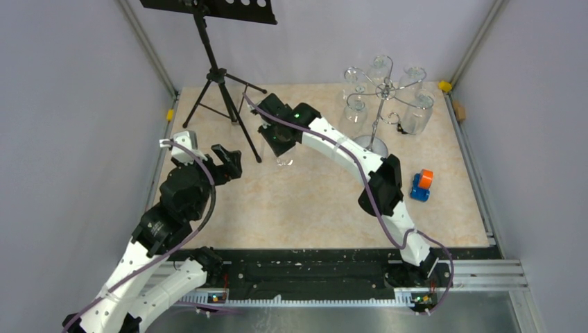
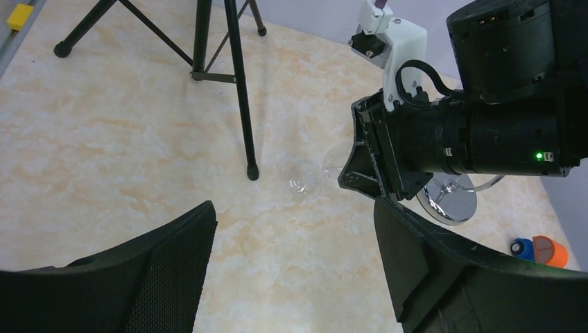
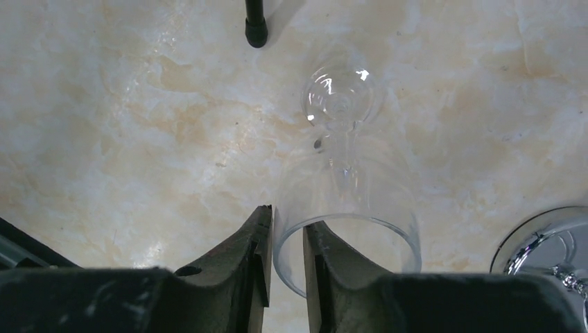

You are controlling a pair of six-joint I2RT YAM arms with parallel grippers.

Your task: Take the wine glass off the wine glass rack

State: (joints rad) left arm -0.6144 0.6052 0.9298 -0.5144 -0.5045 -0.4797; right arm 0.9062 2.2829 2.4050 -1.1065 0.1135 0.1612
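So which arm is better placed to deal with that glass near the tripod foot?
The right. Its end effector has a finger on each side of the wine glass rim, directly above it. The left end effector hangs open off to the side, apart from the glass.

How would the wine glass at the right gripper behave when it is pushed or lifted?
The wine glass looks thin and clear, so it is probably fragile and slippery. Its small foot under a wide bowl suggests it tips easily; on its side it would likely roll.
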